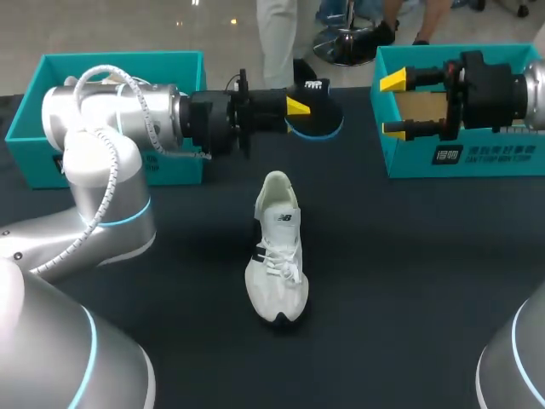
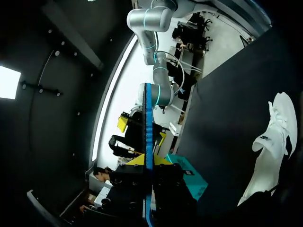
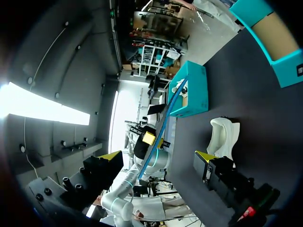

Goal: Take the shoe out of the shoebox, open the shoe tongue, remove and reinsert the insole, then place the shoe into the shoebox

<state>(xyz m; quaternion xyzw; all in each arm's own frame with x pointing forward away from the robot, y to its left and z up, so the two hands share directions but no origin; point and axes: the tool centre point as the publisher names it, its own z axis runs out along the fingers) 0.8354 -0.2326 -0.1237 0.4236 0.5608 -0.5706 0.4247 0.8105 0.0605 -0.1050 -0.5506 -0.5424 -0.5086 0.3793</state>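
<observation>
Behind the shoe (image 1: 277,247), left gripper (image 1: 300,108) pinches insole (image 1: 324,117); right gripper (image 1: 393,106) spread wide.

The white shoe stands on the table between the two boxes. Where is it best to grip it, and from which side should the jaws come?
Probably at the heel collar, from above. The white shoe stands upright on its sole with the heel toward the far edge and the opening facing up, so one jaw can go inside and the other behind the heel.
</observation>
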